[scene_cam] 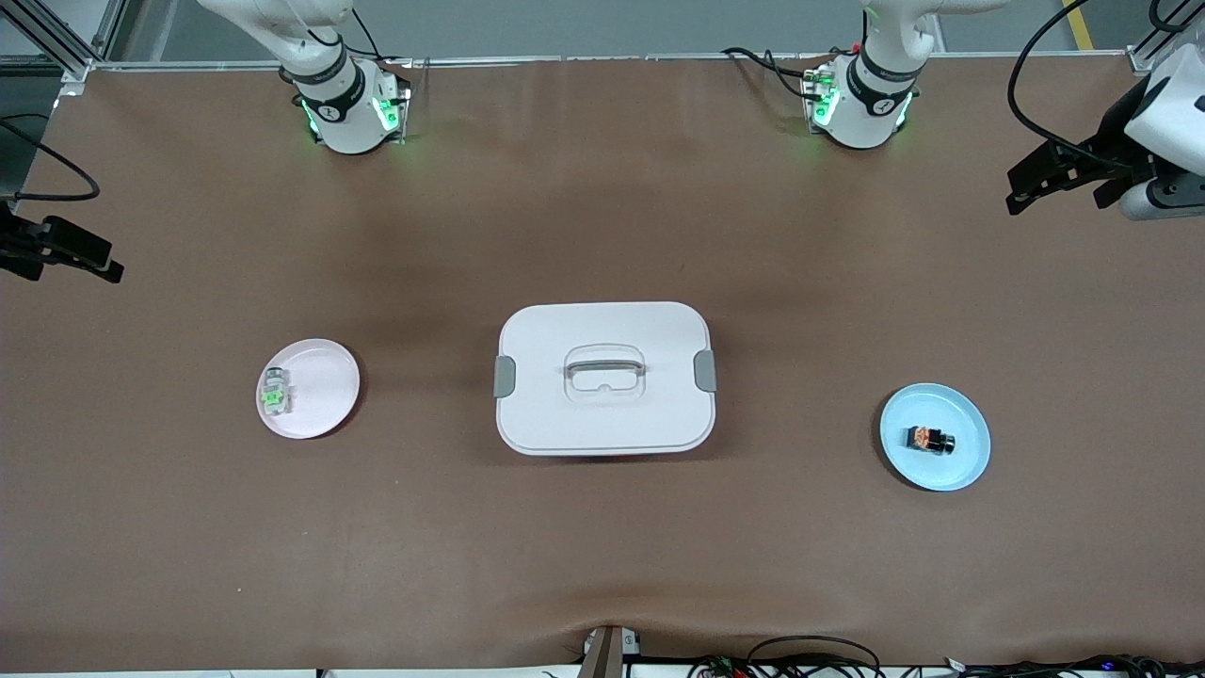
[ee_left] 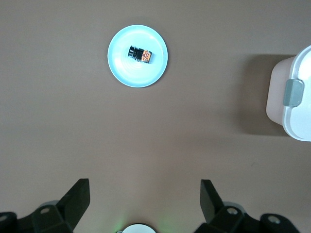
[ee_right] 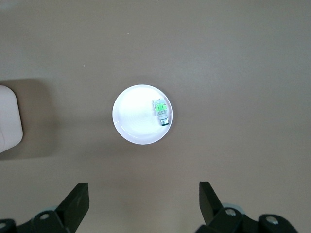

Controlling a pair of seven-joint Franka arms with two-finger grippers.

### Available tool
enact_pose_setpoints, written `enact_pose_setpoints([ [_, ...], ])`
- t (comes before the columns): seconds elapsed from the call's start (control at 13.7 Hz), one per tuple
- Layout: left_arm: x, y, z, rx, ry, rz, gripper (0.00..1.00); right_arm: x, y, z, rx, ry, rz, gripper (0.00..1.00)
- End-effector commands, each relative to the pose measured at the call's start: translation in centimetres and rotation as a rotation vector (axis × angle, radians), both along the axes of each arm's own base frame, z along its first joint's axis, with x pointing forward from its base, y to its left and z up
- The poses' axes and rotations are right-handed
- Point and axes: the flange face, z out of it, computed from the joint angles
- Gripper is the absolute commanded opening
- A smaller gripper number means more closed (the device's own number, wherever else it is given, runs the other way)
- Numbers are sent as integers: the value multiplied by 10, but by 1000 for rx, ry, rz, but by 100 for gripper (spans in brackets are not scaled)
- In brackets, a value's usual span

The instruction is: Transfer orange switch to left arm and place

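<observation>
The orange switch (scene_cam: 930,439) lies on a blue plate (scene_cam: 970,461) toward the left arm's end of the table; it also shows in the left wrist view (ee_left: 140,54). The white box (scene_cam: 546,414) with grey latches sits shut at the table's middle, between the two plates. My left gripper (scene_cam: 1045,184) hangs high over the table at the left arm's end, open and empty (ee_left: 145,194). My right gripper (scene_cam: 71,254) hangs high over the right arm's end, open and empty (ee_right: 144,194).
A pink plate (scene_cam: 329,377) toward the right arm's end holds a clear block with a green centre (scene_cam: 275,393), also in the right wrist view (ee_right: 161,110). One end of the box shows in each wrist view (ee_left: 296,116) (ee_right: 8,121). Cables lie along the table's near edge.
</observation>
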Motion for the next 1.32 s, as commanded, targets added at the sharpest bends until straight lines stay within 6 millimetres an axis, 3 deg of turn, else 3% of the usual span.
enact_pose_setpoints([
  [0.0,4,-2,4,2,4,-7,100,-7,3,4,-4,-10,-14,100],
  [0.22,4,-3,4,3,2,-9,100,-9,-1,4,2,-6,-28,100],
  [0.44,4,-3,9,1,-7,-1,100,-9,3,3,3,4,-159,100],
  [1.24,9,7,8,15,-10,21,100,-9,4,2,4,7,-152,100],
])
